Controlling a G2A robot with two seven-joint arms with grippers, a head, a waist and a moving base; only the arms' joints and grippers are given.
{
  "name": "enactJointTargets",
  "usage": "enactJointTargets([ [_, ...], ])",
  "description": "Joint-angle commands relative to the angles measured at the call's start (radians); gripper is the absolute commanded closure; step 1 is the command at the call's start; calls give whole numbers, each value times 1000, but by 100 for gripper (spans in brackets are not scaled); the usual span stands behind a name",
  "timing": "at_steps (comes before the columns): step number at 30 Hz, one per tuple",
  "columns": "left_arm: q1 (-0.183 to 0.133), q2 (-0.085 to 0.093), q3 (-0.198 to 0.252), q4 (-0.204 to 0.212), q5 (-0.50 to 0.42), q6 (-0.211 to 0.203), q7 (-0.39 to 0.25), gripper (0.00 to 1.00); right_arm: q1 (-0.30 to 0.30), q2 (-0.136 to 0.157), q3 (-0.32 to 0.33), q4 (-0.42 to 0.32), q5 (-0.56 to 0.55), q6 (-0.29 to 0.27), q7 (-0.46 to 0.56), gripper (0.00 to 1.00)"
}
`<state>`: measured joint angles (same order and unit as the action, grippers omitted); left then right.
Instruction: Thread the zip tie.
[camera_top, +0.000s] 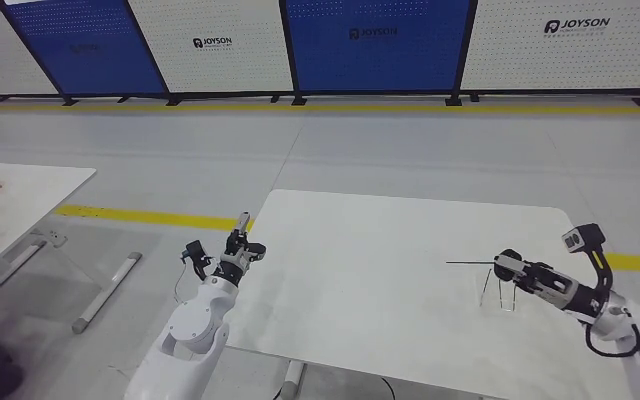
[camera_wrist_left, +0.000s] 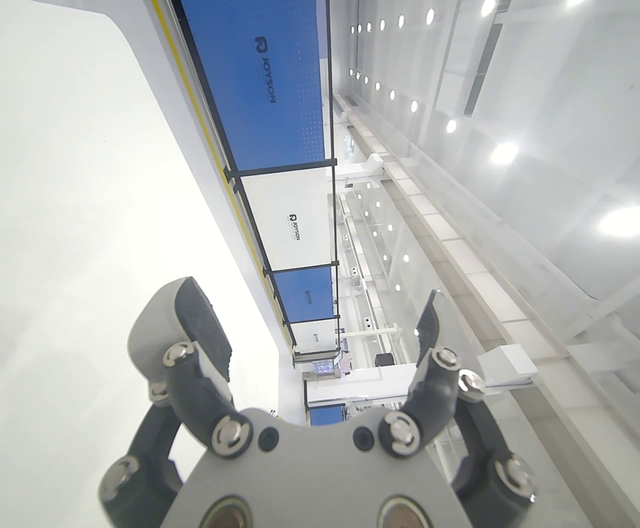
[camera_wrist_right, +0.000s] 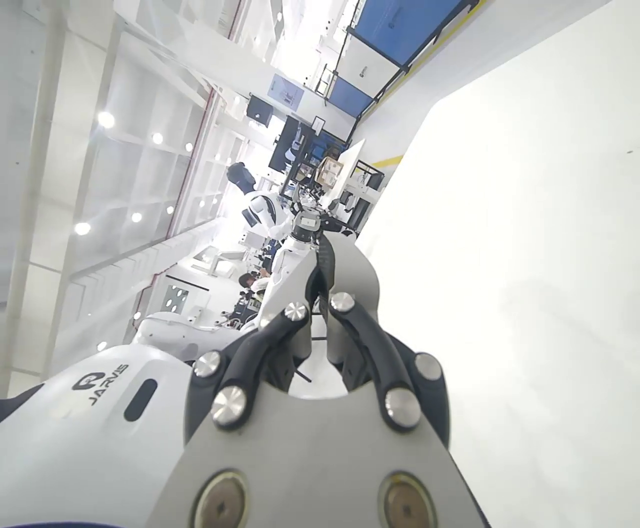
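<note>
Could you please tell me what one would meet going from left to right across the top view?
Left hand → table → zip tie → right hand.

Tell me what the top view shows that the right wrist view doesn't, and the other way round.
Top view: the free length of the zip tie sticking out sideways from the right gripper over the table. Right wrist view: its fingers pinched shut on the thin black strip, close up. Both: the white table, the right gripper, and the left gripper at the opposite table edge.
</note>
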<state>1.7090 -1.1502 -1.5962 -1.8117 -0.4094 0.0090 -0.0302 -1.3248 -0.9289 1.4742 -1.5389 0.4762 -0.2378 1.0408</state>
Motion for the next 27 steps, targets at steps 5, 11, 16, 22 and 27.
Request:
enactJointTargets([
  [5,-3,-1,89,-65,125,19,-69,0,17,-21,-118,3,-17,-16,-32,100],
  [11,3,-6,185,-38,151,43,-153,0,66,-40,-222,31,-76,-13,-60,100],
  [16,3,-6,187,-33,161,42,-145,0,66,-40,-222,31,-76,-13,-60,100],
  [22,3,-6,187,-33,161,42,-145,0,66,-40,-222,31,-76,-13,-60,100],
  [27,-20,-12,232,-45,118,-8,-188,0,41,-62,-297,3,-112,-62,-211,100],
])
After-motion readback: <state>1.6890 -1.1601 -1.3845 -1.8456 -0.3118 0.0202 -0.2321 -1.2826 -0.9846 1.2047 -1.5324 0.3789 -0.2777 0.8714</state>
